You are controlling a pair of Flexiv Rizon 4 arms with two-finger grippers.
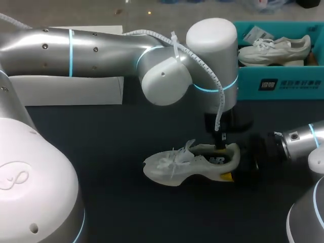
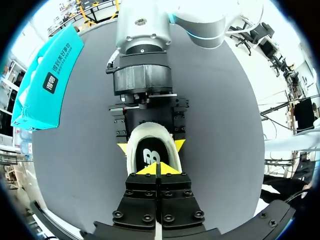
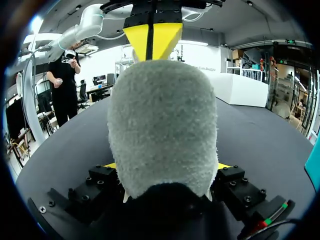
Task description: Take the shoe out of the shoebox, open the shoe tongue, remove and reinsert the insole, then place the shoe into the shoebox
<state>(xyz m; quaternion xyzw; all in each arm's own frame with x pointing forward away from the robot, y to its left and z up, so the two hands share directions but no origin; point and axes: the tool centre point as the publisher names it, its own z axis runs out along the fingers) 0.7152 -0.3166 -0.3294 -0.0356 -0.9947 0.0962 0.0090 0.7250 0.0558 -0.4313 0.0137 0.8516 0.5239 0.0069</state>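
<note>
**Shoe on desk, heel clamped**

From frame left the left arm (image 1: 76, 48) crosses past centre. The left end effector (image 2: 156, 169) sits over the heel opening, fingers together; can't tell if it's pinching anything. At centre the shoe (image 1: 190, 164) lies on the desk (image 1: 101, 152), toe left. At its heel the right end effector (image 2: 151, 146) is clamped on from both sides. Upper right: teal shoebox (image 1: 283, 86), second shoe (image 1: 273, 49) inside.

Shoe (image 1: 190, 164) sits mid-counter (image 1: 111, 152), toe toward the left edge, heel toward the right. Right gripper (image 2: 151, 147) is at the heel, one finger touching each side. Left gripper (image 2: 156, 170) is right above the heel opening, tips together at the collar. Shoebox (image 1: 283, 83) at far right corner, second shoe (image 1: 273, 49) inside. White box (image 1: 76, 86) near far left edge.
</note>
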